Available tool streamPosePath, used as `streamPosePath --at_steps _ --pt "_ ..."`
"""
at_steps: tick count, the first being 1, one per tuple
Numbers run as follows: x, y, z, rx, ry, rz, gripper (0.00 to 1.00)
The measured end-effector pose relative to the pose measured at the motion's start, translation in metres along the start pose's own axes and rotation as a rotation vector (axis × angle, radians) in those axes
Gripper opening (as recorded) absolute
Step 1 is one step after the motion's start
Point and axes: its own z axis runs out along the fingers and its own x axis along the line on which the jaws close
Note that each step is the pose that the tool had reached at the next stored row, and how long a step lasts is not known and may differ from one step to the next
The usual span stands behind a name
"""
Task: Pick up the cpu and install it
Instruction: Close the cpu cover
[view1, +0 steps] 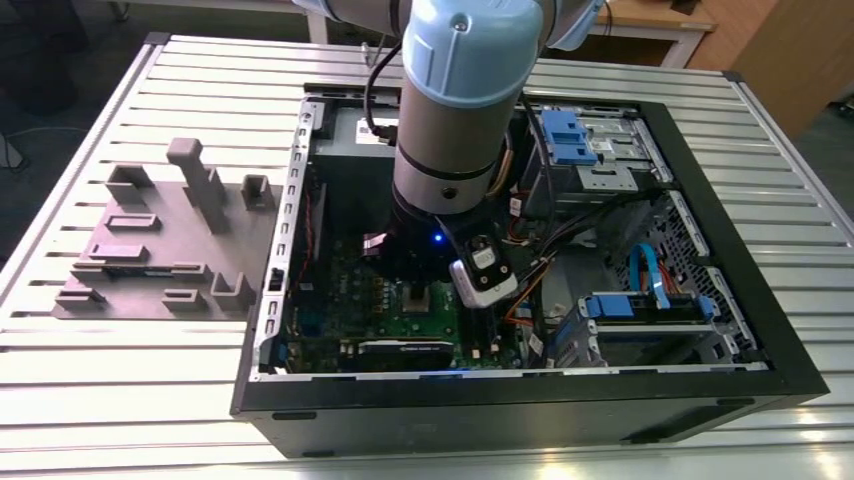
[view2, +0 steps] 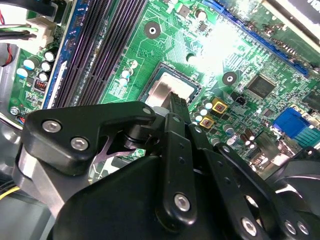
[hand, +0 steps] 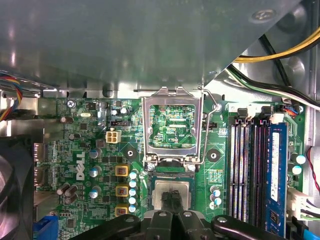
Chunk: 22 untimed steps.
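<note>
Inside the open computer case (view1: 534, 410), the motherboard (hand: 75, 150) is seen beneath the arm (view1: 454, 100). The gripper (hand: 172, 196) is positioned over the socket (hand: 170, 175), its fingers (hand: 168, 204) closed together. The hinged socket frame (hand: 148, 125) is raised open. The cpu (hand: 159, 192) is seated in the socket, directly under the closed fingertips.

One arm (view1: 461, 110) and one gripper (hand: 171, 199) at its end. One computer case (view1: 534, 420), and inside it one green motherboard (hand: 90, 150). One cpu (hand: 183, 192), silver and square. One hinged socket frame (hand: 148, 125), that's it standing open. Three yellow-rimmed square parts (hand: 120, 171), counted in a row in the first wrist view. Two blue drive brackets (view1: 561, 135) in the exterior view. One grey fixture block (view1: 147, 250), one slatted table (view1: 107, 400).
</note>
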Motion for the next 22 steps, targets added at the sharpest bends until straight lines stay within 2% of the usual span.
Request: streamPosePath --at_steps 3,5,12,13,14,16,18,22 --pt "0.0000 0.0000 0.0000 -0.0001 0.0000 0.000 0.10" --pt "0.0001 0.0000 -0.0027 -0.0003 -0.0003 0.000 0.10" --pt "0.0011 0.0007 -0.0279 0.0002 -0.0015 0.000 0.10" --pt "0.0012 0.0008 -0.0283 0.0000 -0.0045 0.000 0.10" --pt "0.0017 0.0008 -0.0283 0.0000 -0.0129 0.000 0.10" --pt "0.0021 0.0008 -0.0283 0.0004 -0.0347 -0.005 0.10" --pt "0.0020 0.0009 -0.0282 0.0003 -0.0371 -0.033 0.10" --pt "0.0021 0.0008 -0.0284 0.0006 -0.0382 -0.096 0.10"
